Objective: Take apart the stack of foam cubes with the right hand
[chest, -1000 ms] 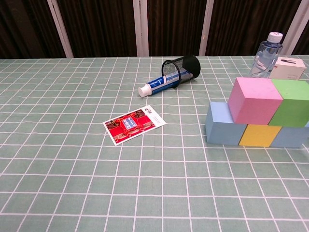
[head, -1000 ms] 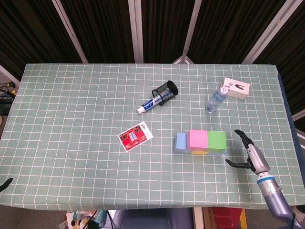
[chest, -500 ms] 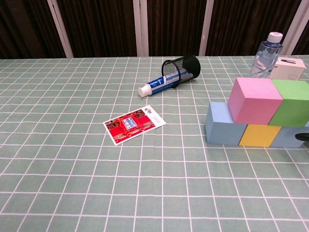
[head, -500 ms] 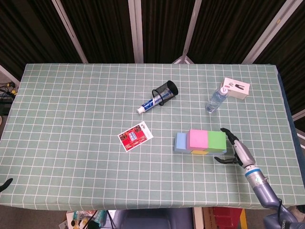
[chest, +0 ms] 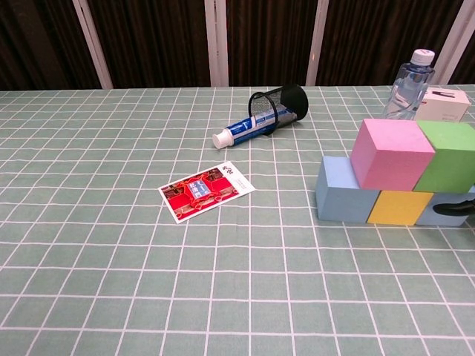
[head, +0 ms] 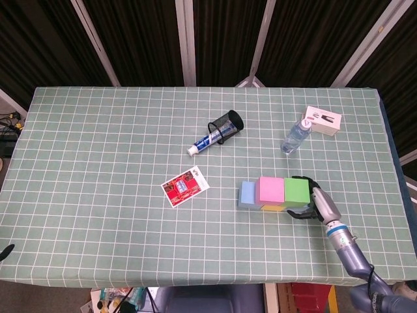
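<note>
The foam stack stands right of the table's middle. A pink cube (head: pixel 270 190) (chest: pixel 392 153) and a green cube (head: pixel 296 191) (chest: pixel 449 156) sit on top. Under them lie a blue cube (head: pixel 247 193) (chest: pixel 344 192), a yellow cube (head: pixel 272 208) (chest: pixel 400 208) and another blue cube, mostly hidden. My right hand (head: pixel 309 199) is at the green cube's right side, fingers spread around that end of the stack, holding nothing I can see. In the chest view only dark fingertips (chest: pixel 453 208) show at the right edge. Of my left hand (head: pixel 5 250) only a dark tip shows at the far left edge.
A black mesh cup (head: pixel 226 125) lies on its side with a toothpaste tube (head: pixel 206 141) sticking out. A red card (head: pixel 185 186) lies left of the stack. A water bottle (head: pixel 294 137) and a white box (head: pixel 323 120) stand at the back right.
My right hand has moved left and forward from the table's right edge, reaching the green cube's right side. The cubes have not moved.
</note>
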Tool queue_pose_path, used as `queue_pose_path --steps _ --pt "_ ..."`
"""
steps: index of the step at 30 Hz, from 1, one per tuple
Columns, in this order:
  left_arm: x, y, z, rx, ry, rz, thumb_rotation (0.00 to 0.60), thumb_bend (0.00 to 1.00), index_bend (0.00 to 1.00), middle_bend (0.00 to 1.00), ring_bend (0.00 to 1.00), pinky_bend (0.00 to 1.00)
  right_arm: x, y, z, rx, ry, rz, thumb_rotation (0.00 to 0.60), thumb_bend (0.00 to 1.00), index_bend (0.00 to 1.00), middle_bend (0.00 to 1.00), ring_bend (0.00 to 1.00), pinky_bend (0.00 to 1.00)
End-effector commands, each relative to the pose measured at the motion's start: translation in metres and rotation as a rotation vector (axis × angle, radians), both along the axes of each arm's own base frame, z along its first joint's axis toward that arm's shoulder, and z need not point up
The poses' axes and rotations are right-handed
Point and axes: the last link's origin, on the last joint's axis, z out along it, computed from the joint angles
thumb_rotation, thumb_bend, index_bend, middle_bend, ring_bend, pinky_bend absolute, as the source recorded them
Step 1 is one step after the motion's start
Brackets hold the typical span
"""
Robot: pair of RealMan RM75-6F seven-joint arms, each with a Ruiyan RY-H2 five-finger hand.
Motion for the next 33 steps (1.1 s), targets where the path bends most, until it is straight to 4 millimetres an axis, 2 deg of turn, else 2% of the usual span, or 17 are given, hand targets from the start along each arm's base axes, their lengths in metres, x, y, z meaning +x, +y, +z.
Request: queue_pose_path --steps 1,2,5,9,14,23,28,33 --pt "0.000 0.001 0.000 0.000 0.001 0.001 0.600 0.18 0.17 0.00 0.00 0.00 0.000 -0.003 -0.003 -0.005 0.015 -0.004 0.600 0.21 0.31 0.31 0.11 0.00" --pt "0.000 0.001 0.000 -0.001 0.001 0.002 0.600 0.18 0.17 0.00 0.00 0.00 -0.001 -0.004 -0.003 -0.010 0.014 -0.008 0.600 0.21 0.36 0.35 0.14 0.00" --pt "0.000 0.001 -0.001 -0.003 0.005 0.005 0.600 0.18 0.17 0.00 0.00 0.00 -0.007 -0.008 -0.004 -0.058 0.038 -0.044 0.600 0.21 0.42 0.43 0.20 0.00" --pt "0.000 0.001 -0.002 -0.004 0.006 0.005 0.600 0.18 0.17 0.00 0.00 0.00 -0.012 -0.011 0.002 -0.111 0.046 -0.069 0.600 0.21 0.44 0.46 0.23 0.00" --pt "0.001 0.001 -0.002 -0.003 0.008 0.004 0.600 0.18 0.17 0.00 0.00 0.00 -0.028 -0.018 0.020 -0.221 0.112 -0.122 0.600 0.21 0.44 0.50 0.26 0.00" --pt "0.002 0.001 -0.005 -0.014 0.014 -0.001 0.600 0.18 0.17 0.00 0.00 0.00 -0.049 -0.024 0.055 -0.346 0.300 -0.241 0.600 0.21 0.44 0.51 0.26 0.00" --pt "0.002 0.001 -0.005 -0.019 0.012 -0.002 0.600 0.18 0.17 0.00 0.00 0.00 -0.052 -0.021 0.075 -0.384 0.248 -0.316 0.600 0.21 0.44 0.51 0.26 0.00" --pt "0.002 0.002 -0.005 -0.019 0.010 -0.001 0.600 0.18 0.17 0.00 0.00 0.00 -0.051 -0.006 0.090 -0.336 0.194 -0.313 0.600 0.21 0.44 0.51 0.26 0.00"
